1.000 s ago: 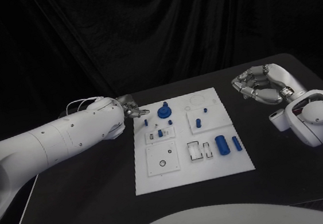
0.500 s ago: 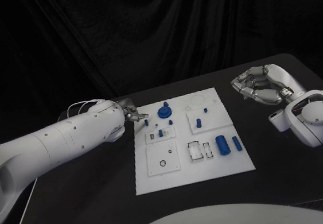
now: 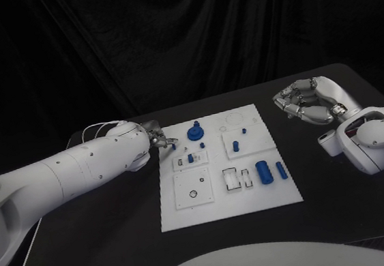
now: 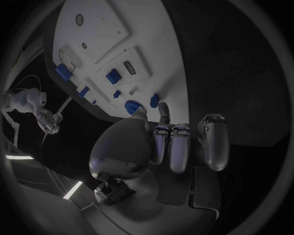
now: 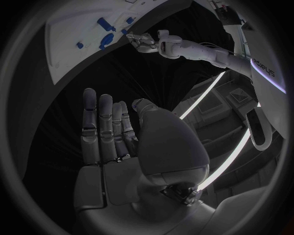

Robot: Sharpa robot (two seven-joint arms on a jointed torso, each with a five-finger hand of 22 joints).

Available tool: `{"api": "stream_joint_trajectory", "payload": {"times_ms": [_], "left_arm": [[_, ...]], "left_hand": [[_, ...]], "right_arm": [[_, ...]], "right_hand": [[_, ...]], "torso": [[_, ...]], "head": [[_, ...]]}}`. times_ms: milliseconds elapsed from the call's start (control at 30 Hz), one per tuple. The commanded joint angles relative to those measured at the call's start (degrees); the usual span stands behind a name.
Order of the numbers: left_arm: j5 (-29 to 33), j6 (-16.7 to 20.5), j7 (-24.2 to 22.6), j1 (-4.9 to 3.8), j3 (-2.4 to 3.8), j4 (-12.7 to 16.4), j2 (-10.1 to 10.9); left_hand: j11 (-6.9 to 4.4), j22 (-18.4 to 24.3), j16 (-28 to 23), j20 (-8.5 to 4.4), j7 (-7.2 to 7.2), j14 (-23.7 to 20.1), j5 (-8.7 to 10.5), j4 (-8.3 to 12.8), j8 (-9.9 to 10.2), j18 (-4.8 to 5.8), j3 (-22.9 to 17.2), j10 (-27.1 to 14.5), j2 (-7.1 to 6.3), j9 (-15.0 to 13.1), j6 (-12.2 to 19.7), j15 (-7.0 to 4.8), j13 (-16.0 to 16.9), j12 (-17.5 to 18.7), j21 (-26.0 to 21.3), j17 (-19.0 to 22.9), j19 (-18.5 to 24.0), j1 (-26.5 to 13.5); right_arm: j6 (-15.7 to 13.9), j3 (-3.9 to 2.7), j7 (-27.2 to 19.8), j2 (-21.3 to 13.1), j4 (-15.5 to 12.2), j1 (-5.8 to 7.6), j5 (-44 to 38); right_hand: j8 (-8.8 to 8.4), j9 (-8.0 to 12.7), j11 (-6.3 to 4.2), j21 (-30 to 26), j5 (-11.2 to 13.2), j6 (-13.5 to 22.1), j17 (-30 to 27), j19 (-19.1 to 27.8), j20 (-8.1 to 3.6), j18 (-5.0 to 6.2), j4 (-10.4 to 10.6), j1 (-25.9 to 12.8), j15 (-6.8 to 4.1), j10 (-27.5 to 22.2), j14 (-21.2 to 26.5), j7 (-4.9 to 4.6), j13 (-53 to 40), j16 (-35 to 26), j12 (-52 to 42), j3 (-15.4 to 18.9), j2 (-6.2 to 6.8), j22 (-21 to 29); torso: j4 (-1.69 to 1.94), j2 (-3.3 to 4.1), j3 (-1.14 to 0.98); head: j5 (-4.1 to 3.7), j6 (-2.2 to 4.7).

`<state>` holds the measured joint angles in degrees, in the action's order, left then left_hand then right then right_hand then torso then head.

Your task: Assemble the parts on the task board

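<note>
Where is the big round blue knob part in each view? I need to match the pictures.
Head view: blue knob near the task board's far edge, just right of the left robot hand.
Left wrist view: knob at the fingertips.
Right wrist view: knob on the board.
Shared landmark: the left robot hand.

some text can be seen on the robot's body in the right wrist view.

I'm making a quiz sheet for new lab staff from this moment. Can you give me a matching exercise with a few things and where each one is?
Things:
1. left hand
2. right hand
3. large blue knob
4. two blue cylinders

Places:
A. off the task board, above the bare table
B. board's near right part
C. at the board's far left corner
D. board's far part

Pairs: 1-C, 2-A, 3-D, 4-B
</note>
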<state>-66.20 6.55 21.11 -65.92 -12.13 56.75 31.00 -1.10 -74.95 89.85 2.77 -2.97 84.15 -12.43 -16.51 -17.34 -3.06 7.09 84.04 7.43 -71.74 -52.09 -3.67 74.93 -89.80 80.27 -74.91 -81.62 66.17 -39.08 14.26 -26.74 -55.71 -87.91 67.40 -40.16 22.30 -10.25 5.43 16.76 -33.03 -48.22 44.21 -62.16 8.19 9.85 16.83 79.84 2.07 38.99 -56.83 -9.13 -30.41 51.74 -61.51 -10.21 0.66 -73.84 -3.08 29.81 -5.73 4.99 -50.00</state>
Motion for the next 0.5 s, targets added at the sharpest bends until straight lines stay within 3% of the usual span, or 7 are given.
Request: {"api": "stream_joint_trajectory", "payload": {"times_ms": [33, 500], "left_arm": [[-0.1, -0.6, -1.0, 0.19, 0.04, -0.1, -0.2], [-0.1, -0.8, -1.6, 0.58, 0.05, -1.6, -1.5]], "left_hand": [[0.49, -9.3, 0.2, 0.37, -0.31, 5.8, -0.33, -0.1, 0.4, -0.03, 0.4, 6.0, 0.11, 0.1, 0.0, 0.45, 15.1, -0.2, -0.4, -15.1, 0.3, -0.5], [0.6, -9.3, 0.2, 0.57, -0.39, 5.8, -1.71, 0.1, 1.0, -0.1, 0.4, 6.0, 0.5, 0.7, 0.0, 0.58, 15.1, -0.2, -0.7, -15.1, 0.5, -0.4]], "right_arm": [[0.4, -0.04, 0.7, 0.0, 0.0, -0.17, -0.3], [0.6, -0.04, 0.9, -0.1, -0.1, -0.18, -0.3]], "right_hand": [[0.39, 0.1, -0.07, 0.1, -0.2, 0.1, -0.1, -0.5, 0.06, 0.5, -0.2, 0.6, 0.07, -0.2, -0.4, 0.34, 0.1, 0.2, -0.3, 0.2, -0.2, -0.1], [0.39, 0.1, -0.07, 0.1, -0.2, 0.1, -0.1, -0.5, 0.06, 0.5, -0.2, 0.6, 0.07, -0.2, -0.4, 0.34, 0.1, 0.2, -0.3, 0.2, -0.2, -0.1]], "torso": [[0.04, 0.01, 0.01], [-0.01, 0.01, 0.01]], "head": [[0.09, 0.0], [-0.14, 0.0]]}}
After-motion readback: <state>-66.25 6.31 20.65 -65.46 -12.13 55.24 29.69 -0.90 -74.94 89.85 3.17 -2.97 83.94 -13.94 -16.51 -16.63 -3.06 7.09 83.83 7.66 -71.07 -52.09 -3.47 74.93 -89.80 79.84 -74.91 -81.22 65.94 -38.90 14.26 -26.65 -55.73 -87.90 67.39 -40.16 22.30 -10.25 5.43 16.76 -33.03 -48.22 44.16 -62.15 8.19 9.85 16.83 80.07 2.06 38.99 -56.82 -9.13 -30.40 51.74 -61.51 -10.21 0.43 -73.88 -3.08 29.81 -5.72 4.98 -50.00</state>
